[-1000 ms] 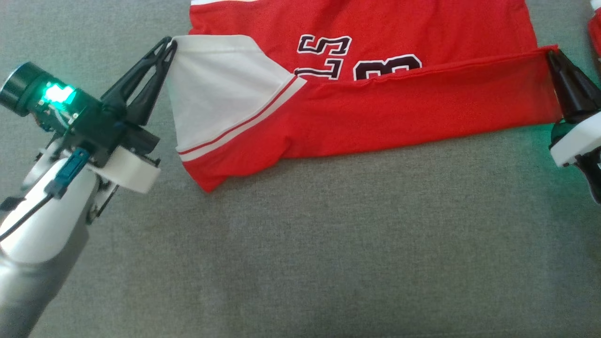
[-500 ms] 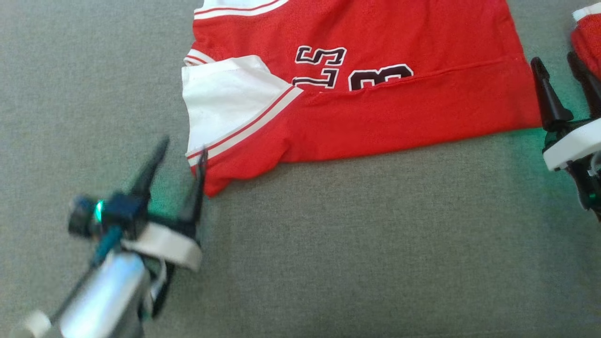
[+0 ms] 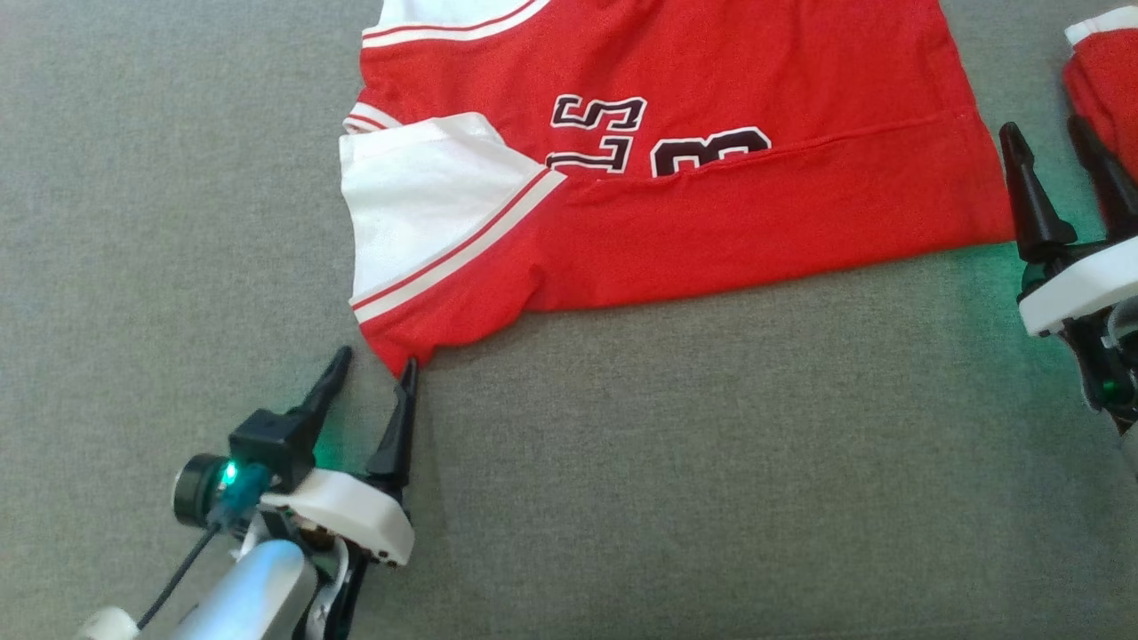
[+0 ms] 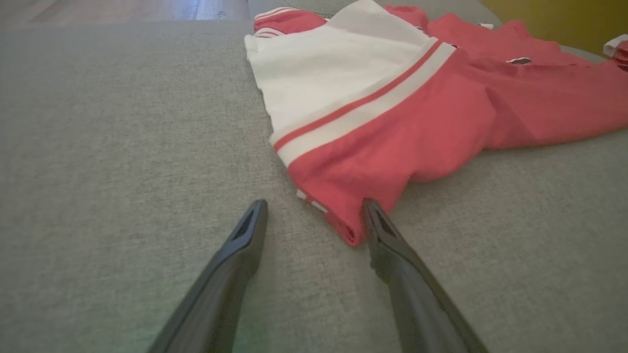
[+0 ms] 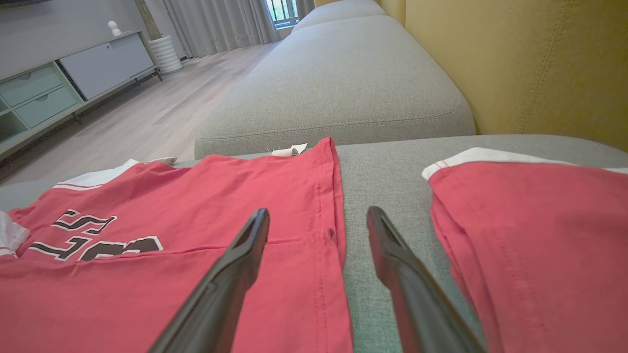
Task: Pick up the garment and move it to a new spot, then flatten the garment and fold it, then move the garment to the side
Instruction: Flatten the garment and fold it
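Centrally, one red-and-white garment point(image 3: 676, 204) lay partly folded toward the far side of the grey sofa seat point(image 3: 711, 462). Two end effectors stood wide, holding nothing: the left end effector point(image 3: 376, 357) at the sleeve tip, the right end effector point(image 3: 1040, 124) beside the hem. One second red garment point(image 3: 1102, 71) lay at the right edge.

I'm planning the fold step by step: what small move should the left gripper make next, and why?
Probably ease the left gripper forward slightly and close on the sleeve corner. Its jaws stand open, and that red corner lies just between them, sticking out below the folded edge of the jersey, so it likely needs folding in.
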{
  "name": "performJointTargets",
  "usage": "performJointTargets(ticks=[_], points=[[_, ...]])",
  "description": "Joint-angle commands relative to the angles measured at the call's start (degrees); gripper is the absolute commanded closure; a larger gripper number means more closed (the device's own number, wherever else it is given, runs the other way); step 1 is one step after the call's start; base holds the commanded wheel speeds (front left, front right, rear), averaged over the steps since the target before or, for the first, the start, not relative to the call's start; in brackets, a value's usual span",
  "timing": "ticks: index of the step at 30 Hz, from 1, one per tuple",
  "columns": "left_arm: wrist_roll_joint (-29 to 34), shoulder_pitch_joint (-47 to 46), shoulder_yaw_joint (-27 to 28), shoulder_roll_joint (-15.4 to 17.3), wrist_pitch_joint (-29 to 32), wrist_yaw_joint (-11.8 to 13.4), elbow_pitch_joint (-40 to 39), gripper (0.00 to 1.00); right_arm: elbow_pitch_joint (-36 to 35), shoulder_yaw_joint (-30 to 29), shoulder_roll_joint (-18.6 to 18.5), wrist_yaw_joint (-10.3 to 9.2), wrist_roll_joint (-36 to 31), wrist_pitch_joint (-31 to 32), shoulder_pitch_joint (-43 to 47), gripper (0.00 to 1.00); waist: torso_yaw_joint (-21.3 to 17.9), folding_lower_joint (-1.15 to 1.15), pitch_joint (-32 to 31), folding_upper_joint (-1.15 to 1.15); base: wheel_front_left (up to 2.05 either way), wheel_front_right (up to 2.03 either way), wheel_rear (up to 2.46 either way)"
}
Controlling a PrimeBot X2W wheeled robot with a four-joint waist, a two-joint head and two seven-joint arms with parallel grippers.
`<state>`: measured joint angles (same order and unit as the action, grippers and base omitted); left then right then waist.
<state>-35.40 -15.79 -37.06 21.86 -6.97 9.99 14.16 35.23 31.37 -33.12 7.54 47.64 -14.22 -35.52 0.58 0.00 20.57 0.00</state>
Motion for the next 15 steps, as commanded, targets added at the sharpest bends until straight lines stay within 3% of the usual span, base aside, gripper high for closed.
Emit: performJointTargets(ticks=[1, 7, 8, 9, 10, 11, 13, 15], points=[[-0.3, -0.8, 1.4, 0.7, 0.4, -0.4, -1.2, 0.00, -1.4, 0.0, -0.8, -0.05, -0.6, -0.8, 1.8, 0.00, 0.0, 0.00, -0.1, 0.00, 0.00, 0.00, 0.00], [-0.8, 0.4, -0.4, 0.4, 3.5, -0.3, -1.0, 0.00, -1.4, -0.4, -0.5, -0.05, -1.0, -0.8, 2.6, 0.00, -0.2, 0.00, -0.6, 0.00, 0.00, 0.00, 0.00], [-0.8, 0.5, -0.4, 0.4, 3.6, -0.1, -1.1, 0.09, -1.4, -0.4, -0.4, -0.05, -1.1, -0.8, 2.7, 0.00, -0.1, 0.00, -0.6, 0.00, 0.00, 0.00, 0.00], [-0.7, 0.5, -0.3, 0.5, 3.4, 0.2, -1.1, 0.38, -1.5, -0.5, -0.4, -0.05, -1.1, -0.8, 2.8, 0.00, -0.1, 0.00, -0.6, 0.00, 0.00, 0.00, 0.00], [-0.7, 0.6, -0.3, 0.6, 3.3, 0.2, -1.1, 0.59, -1.5, -0.6, -0.3, -0.05, -1.2, -0.8, 2.9, 0.00, -0.1, 0.00, -0.6, 0.00, 0.00, 0.00, 0.00], [-0.7, 0.5, -0.3, 0.7, 3.3, 0.3, -1.1, 0.69, -1.6, -0.6, -0.3, -0.05, -1.2, -0.8, 3.0, 0.00, -0.1, 0.00, -0.6, 0.00, 0.00, 0.00, 0.00], [-0.7, 0.4, -0.6, 0.8, 3.5, 0.1, -1.3, 0.98, -1.6, -0.7, -0.3, -0.05, -1.3, -0.8, 3.2, 0.00, 0.0, 0.00, -0.6, 0.00, 0.00, 0.00, 0.00], [-0.7, 0.2, -0.9, 0.9, 3.9, -0.4, -1.4, 1.00, -1.7, -0.8, -0.3, -0.05, -1.3, -0.8, 3.4, 0.00, 0.2, 0.00, -0.5, 0.00, 0.00, 0.00, 0.00]])
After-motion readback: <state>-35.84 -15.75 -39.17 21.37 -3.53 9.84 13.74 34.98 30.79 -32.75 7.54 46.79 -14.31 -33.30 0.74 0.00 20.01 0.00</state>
